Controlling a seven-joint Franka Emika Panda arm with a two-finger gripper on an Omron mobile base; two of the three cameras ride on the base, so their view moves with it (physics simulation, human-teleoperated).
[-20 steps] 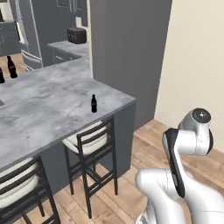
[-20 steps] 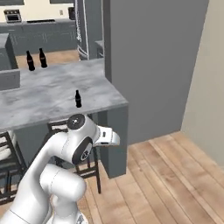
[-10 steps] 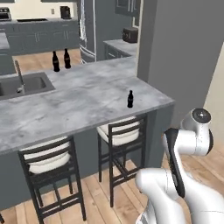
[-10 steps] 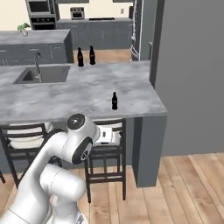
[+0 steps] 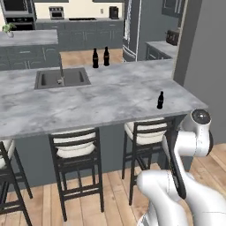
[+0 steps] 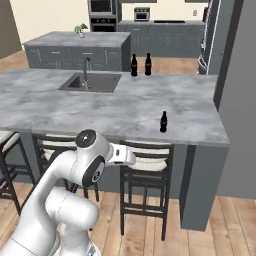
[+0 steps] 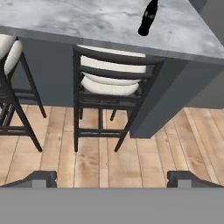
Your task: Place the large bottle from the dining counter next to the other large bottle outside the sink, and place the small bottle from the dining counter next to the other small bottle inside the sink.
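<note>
The dining counter (image 5: 110, 99) (image 6: 115, 107) runs across in front of me, with the dark sink (image 5: 62, 78) (image 6: 91, 81) and its faucet (image 5: 61, 70) set in it. A small dark bottle (image 5: 160, 100) (image 6: 163, 122) (image 7: 147, 18) stands upright near the counter's front right corner. Two dark bottles (image 5: 100, 57) (image 6: 140, 65) stand side by side at the far edge, right of the sink. My gripper (image 7: 113, 179) is open and holds nothing. It hangs low in front of the counter, pointing at a stool and the floor, well short of the small bottle.
Dark bar stools with cream cushions (image 5: 75, 150) (image 5: 145, 132) (image 7: 109, 83) are tucked under the counter's front. A grey wall (image 5: 207, 53) rises at the counter's right end. A smaller grey island (image 6: 75, 47) and kitchen cabinets stand behind. Wooden floor (image 7: 131, 157) lies below the hand.
The base has swung, so the whole scene shifted: the counter now faces me, and more of the sink and stools has come into view. The arm keeps its folded pose.
</note>
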